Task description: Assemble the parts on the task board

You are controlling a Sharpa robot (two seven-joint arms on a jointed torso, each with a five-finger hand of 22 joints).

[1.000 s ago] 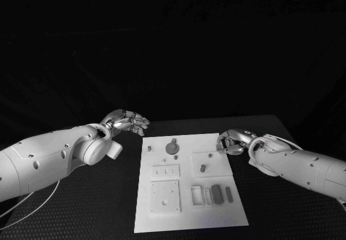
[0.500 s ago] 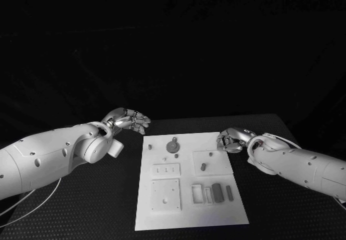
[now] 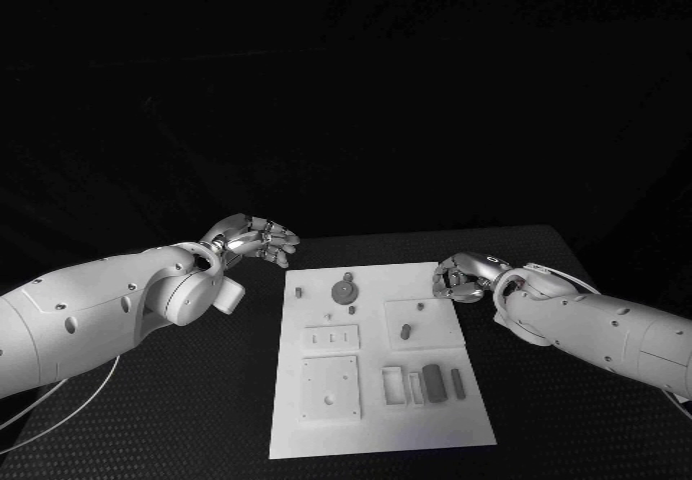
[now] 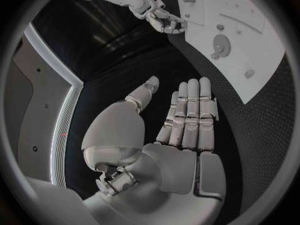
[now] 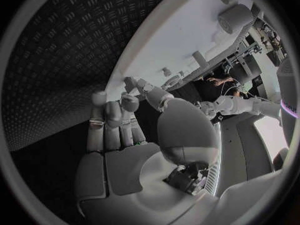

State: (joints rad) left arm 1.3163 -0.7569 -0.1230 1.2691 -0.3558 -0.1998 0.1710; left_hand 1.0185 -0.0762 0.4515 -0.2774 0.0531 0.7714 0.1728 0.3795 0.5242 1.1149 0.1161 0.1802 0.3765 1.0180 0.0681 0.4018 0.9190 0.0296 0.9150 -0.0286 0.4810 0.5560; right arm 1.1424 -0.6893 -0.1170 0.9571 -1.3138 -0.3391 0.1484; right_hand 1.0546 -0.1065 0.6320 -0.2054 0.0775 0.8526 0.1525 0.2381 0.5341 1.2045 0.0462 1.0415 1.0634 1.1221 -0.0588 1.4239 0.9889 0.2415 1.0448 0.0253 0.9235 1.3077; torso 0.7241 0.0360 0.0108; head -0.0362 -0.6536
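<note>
Plastic-looking grey parts [image 3: 431, 383] seem light, stiff: pinch their long sides. Left robot hand [image 3: 251, 241] spread, empty; right robot hand [image 3: 464, 277] curled, can't tell if holding.

- right hand [image 3: 464, 278] fingers curled at task board [image 3: 378, 420] right edge, far end; can't tell if they hold a part
- small parts [image 3: 346, 291] on board too small to identify
- board cut off at left wrist view rim
- far tabletop [image 3: 188, 400] edge lost in dark

Matt white task board [image 3: 378, 420], textured black table [image 3: 188, 420], glossy hand [image 4: 187, 116]
</note>
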